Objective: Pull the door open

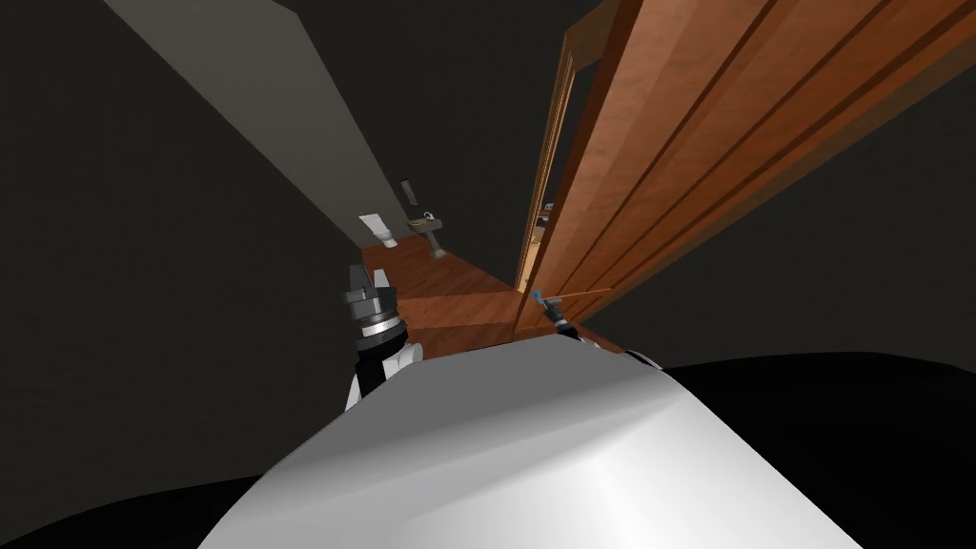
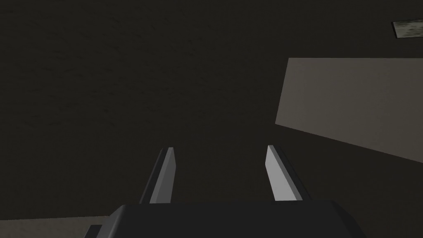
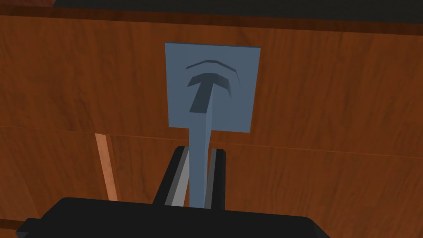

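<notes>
A reddish-brown wooden door (image 1: 686,133) stands partly open on my right, its panelled face (image 3: 330,95) close in front of my right hand. A blue-grey lever handle (image 3: 200,165) on a square plate (image 3: 239,82) sticks out from the door. My right gripper (image 3: 199,173) is shut on the lever, its fingers pressing both sides; in the head view it sits small at the door's lower edge (image 1: 551,307). My left gripper (image 2: 219,173) is open and holds nothing, raised beside my chest (image 1: 367,286).
Left of the door frame a wooden floor (image 1: 457,286) runs to a white toilet (image 1: 377,229) and a pedestal sink (image 1: 429,227). A grey wall (image 1: 276,105) lines the left side; the door frame (image 1: 548,162) stands just left of the door.
</notes>
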Available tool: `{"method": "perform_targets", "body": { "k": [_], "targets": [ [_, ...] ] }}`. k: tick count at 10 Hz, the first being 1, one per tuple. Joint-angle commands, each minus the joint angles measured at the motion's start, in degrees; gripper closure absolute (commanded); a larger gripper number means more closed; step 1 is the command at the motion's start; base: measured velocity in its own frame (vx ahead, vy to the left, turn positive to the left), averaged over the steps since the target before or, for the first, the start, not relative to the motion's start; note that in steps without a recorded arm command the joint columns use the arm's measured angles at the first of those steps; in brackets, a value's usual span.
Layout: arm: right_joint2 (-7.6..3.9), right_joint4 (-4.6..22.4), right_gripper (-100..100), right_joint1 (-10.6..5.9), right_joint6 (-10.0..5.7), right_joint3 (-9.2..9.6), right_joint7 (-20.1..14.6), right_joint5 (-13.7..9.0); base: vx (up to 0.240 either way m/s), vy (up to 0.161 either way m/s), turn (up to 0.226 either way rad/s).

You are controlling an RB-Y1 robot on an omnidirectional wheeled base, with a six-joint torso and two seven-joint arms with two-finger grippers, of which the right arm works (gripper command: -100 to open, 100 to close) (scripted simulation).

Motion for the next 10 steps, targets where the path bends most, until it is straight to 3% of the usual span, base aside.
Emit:
{"method": "perform_targets", "body": {
  "k": [1, 2, 3, 4, 7, 9, 10],
  "targets": [
    [-1.08, -1.0, 100, 1.77, -1.41, 0.41, -1.0, 0.1, -0.166, -0.048, 0.124],
    [-1.47, -0.9, 100, 2.22, -2.15, 0.68, -1.4, 0.2, -0.173, -0.035, 0.092],
    [-1.03, -0.8, 100, 1.73, -1.6, 0.57, -1.0, 0.2, -0.076, -0.014, 0.014],
    [-1.56, -0.2, 100, 2.71, -3.38, 1.04, -1.5, 0.3, -0.129, -0.049, 0.171],
    [-2.46, 0.7, 100, 4.08, -6.19, 1.68, -2.3, 0.4, -0.181, -0.082, 0.161],
    [-2.65, 1.1, 100, 4.37, -6.79, 1.81, -2.5, 0.4, -0.133, -0.053, 0.078],
    [-3.2, 1.4, 100, 5.19, -8.47, 2.19, -3.0, 0.4, -0.132, -0.058, 0.136]
  ]
}}
